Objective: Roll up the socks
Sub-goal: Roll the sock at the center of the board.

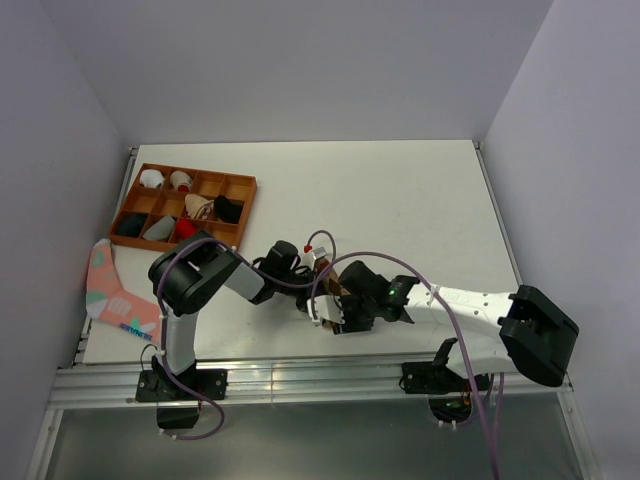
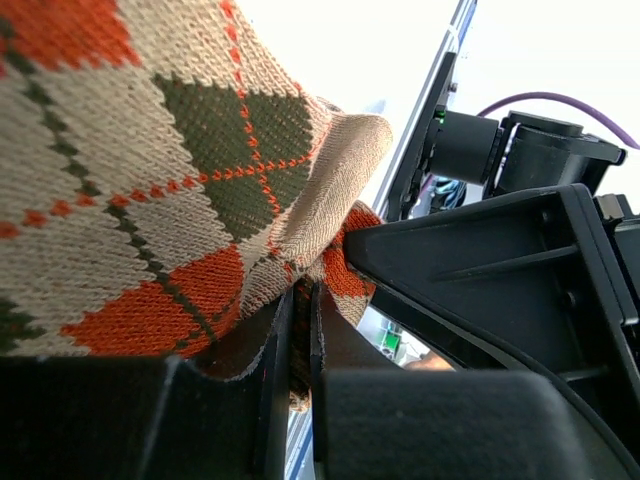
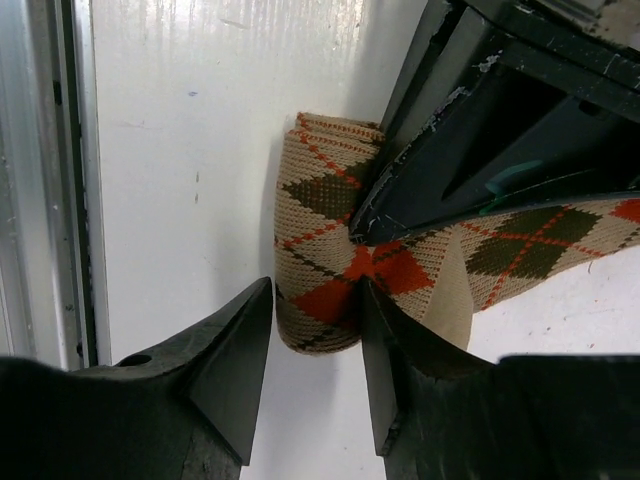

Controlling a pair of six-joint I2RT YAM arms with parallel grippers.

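The left gripper (image 2: 298, 340) pinches the argyle sock (image 3: 320, 260) tight, near the table's (image 1: 400, 200) 6 o'clock edge. The right gripper (image 3: 317, 300) straddles the sock's folded end, jaws parted; I cannot tell whether they squeeze it.

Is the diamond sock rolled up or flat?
Partly rolled. One end of the argyle sock is curled into a fat roll on the table, while the rest stretches out flat.

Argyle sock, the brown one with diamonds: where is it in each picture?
Top external: the argyle sock peeks out low centre, mostly hidden.
Left wrist: the sock fills the upper left.
Right wrist: the sock sits centre, folded.
Shared landmark: the left gripper pinching it.
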